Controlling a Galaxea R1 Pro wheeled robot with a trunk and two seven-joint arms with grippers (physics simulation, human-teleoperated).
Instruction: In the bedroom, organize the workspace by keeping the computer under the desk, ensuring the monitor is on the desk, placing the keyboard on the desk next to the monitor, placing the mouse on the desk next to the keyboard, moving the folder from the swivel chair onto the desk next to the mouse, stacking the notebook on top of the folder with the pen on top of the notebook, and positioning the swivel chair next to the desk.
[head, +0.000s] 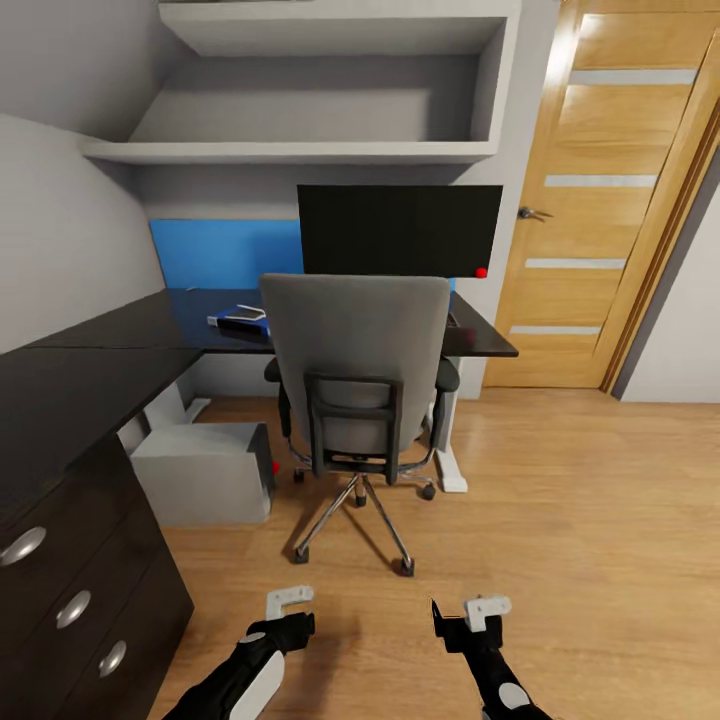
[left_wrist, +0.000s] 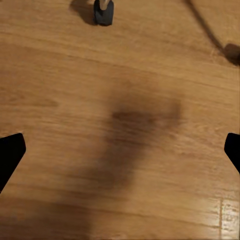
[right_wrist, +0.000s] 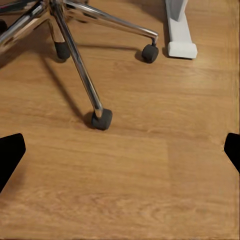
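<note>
**Figure: Robot facing the chair and desk, both grippers low and empty**

You stand behind the grey upholstered swivel chair (head: 358, 375), which is tucked close against the dark L-shaped desk (head: 90, 370) at your 12 o'clock. The flat black monitor (head: 400, 228) stands on the desk just beyond the chair back. The grey box-shaped computer (head: 205, 472) sits on the floor under the desk at about 10 o'clock. A blue-and-white flat item (head: 240, 318) lies on the desktop at 11 o'clock from the chair; whether it is the folder, the notebook or both stacked, you cannot tell. Keyboard, mouse and pen are hidden by the chair back or too small to make out, and so is the seat.

The left gripper (head: 290, 610) and right gripper (head: 475, 618) hang low over the wooden floor, fingers spread wide, holding nothing. In the right wrist view the chair's chrome star base (right_wrist: 75, 50) and a white desk foot (right_wrist: 180, 35) lie ahead.

Step in hand, as a judgement: monitor, computer and chair already lie as the task wants. The scene fits either an approach to check the seat or a final look. Any next move calls for a sight of seat and desktop.

Containers: the dark drawer unit (head: 75, 600) at 8 o'clock is closed; contents unseen. The wall shelves (head: 300, 150) show nothing on them.
</note>
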